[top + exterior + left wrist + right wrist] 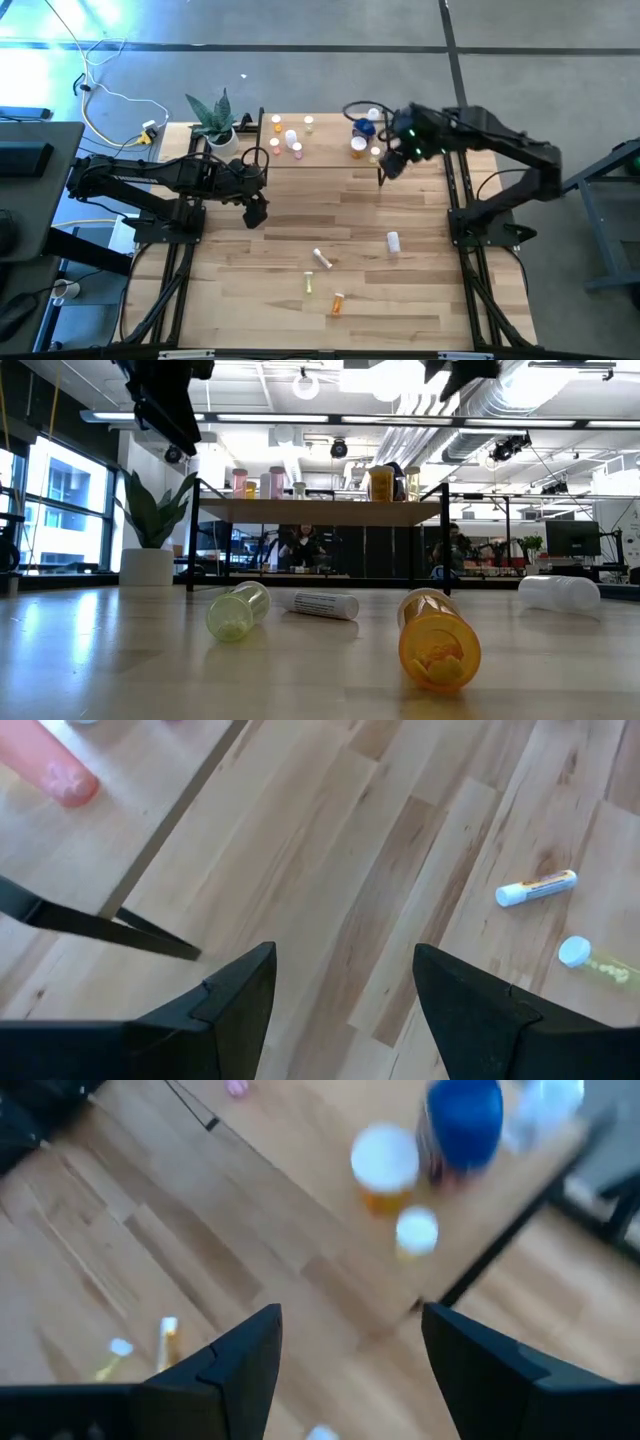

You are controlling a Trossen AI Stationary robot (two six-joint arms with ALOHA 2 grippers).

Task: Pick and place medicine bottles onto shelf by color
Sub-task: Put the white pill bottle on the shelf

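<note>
Your work surface was a pale, planked wood table (300, 215) on a grey concrete floor, with an open workshop of ducting and desks visible behind it in the low view. A potted green plant (215, 122) in a white pot stood at the table's far left corner.

The shelf (320, 140), a flat light-wood board on thin black metal legs, sat along the far edge. On it you had several small upright cylinders: an orange bottle (277, 123) and pink bottles (296, 147) toward the left, and on the right a larger blue bottle (363, 128), a white-capped orange bottle (358, 148) and a small white-capped bottle (376, 153).

Four bottles lay on their sides on the near half of the table: a white bottle (393, 241), a slim white labelled tube (322, 259), a translucent yellow-green bottle (309, 285) and a translucent orange bottle (338, 303).

Your left gripper (256, 212) hung over bare table just in front of the shelf's left end; its dark wedge-shaped fingers (232, 995) stood well apart with nothing between them. Your right gripper (386, 170) hovered at the shelf's front right edge, its fingers (245, 1355) likewise spread wide and empty.
</note>
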